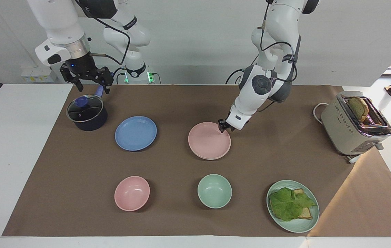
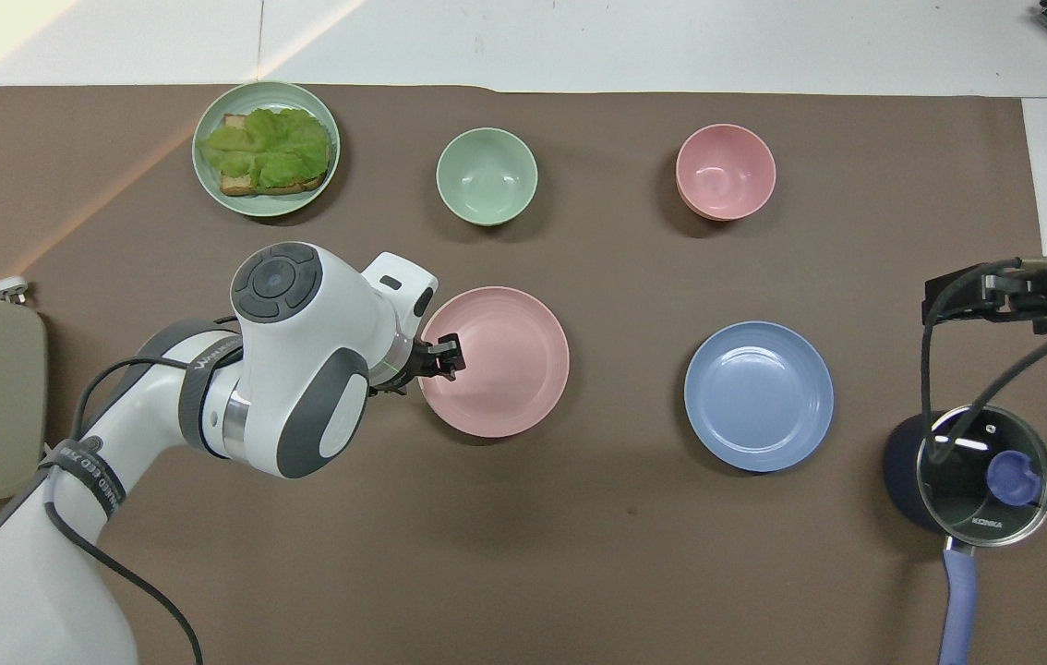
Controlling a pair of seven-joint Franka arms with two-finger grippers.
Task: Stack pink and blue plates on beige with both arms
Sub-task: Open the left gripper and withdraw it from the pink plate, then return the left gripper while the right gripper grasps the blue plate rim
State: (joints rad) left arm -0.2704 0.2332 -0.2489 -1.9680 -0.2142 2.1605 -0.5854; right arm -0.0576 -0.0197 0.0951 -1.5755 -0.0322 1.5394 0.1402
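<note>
The pink plate (image 1: 209, 140) lies flat on the beige plate (image 1: 205, 157), covering it so closely that only a thin cream sliver shows under the pink rim in the facing view. The first stacking step looks to be at its release. The left pincer (image 1: 221, 125) stands at the pink plate's rim, on the edge toward the left arm's end of the table. Its fingers appear parted about the rim, but whether they have let go cannot be told with certainty from either view.

The blue plate (image 1: 136, 133) lies flat on the table, well apart from the left pincer, toward the right arm's end. It is near the right pincer (image 1: 89, 81), which hangs with its fingers wide and empty over the lidded pot (image 1: 87, 112); that arm waits.

Judgement: half the task is done and the blue plate remains. The next move calls for the left pincer to clear the pink rim without dragging the plate off centre, then withdraw. The right pincer must then come down to the blue plate's rim, where a shallow plate lying flat offers little lip to pinch.

Also present and untouched: the pink bowl (image 1: 132, 193), green bowl (image 1: 214, 190), lettuce plate (image 1: 292, 206) and toaster (image 1: 356, 127).
</note>
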